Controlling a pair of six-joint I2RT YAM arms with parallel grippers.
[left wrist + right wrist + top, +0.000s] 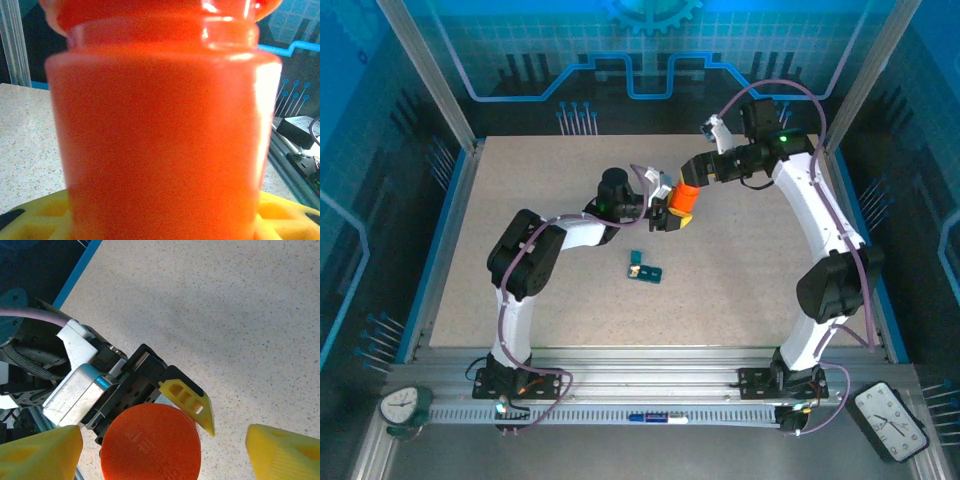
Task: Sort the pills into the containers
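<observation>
The right gripper [165,452] stands wide open, its yellow fingertips [285,452] on either side of the orange cap [150,442] and clear of it. The left gripper [669,214] is clamped on the bottle [160,140], holding it upright above the table [520,190]. The teal pill box [645,268] lies on the table nearer the arm bases, apart from both grippers.

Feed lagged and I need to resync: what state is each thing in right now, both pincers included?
Left pincer: shut on the bottle.
Right pincer: open, fingers either side of the cap, not touching.
Bottle: held, capped.
Pill box: on the table, lids unclear.
</observation>
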